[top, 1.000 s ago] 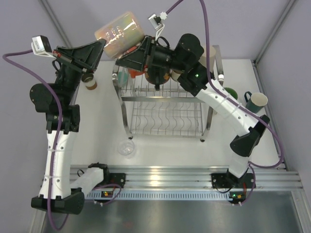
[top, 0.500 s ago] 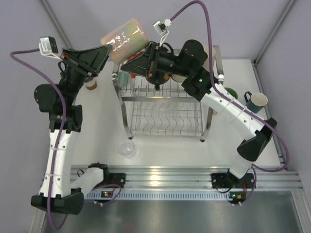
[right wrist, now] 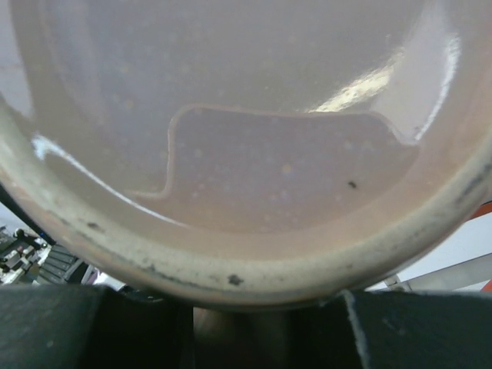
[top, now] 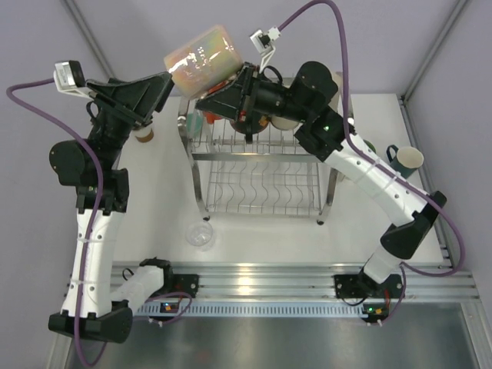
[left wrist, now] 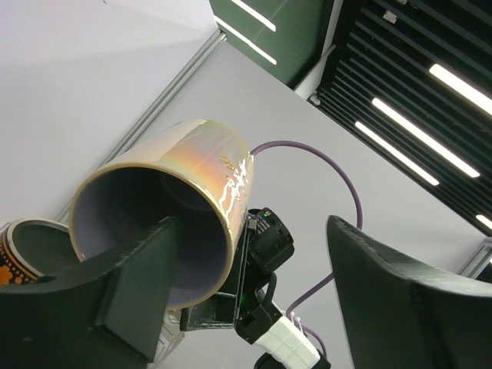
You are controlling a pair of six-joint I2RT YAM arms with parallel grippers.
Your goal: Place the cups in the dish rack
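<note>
A tall beige cup (top: 201, 55) with a pearly sheen lies tilted in the air above the back left corner of the chrome dish rack (top: 261, 178). My right gripper (top: 224, 91) is shut on its base end, which fills the right wrist view as a pale disc (right wrist: 246, 146). My left gripper (top: 157, 83) is open at the cup's mouth (left wrist: 154, 231). One of its fingers (left wrist: 142, 296) stands in front of that opening, and the other finger (left wrist: 403, 304) is well clear of the wall. A black patterned cup (left wrist: 21, 257) shows below.
A clear cup (top: 200, 234) stands on the table in front of the rack. A brown-cream paper cup (top: 142, 133) sits to the rack's left. A green cup (top: 366, 146) and a teal mug (top: 405, 159) stand to its right. Other cups crowd the rack's back row.
My left jaws have gone from shut to wide open, letting go of the beige cup's rim. The right arm has carried the cup slightly to the right.
</note>
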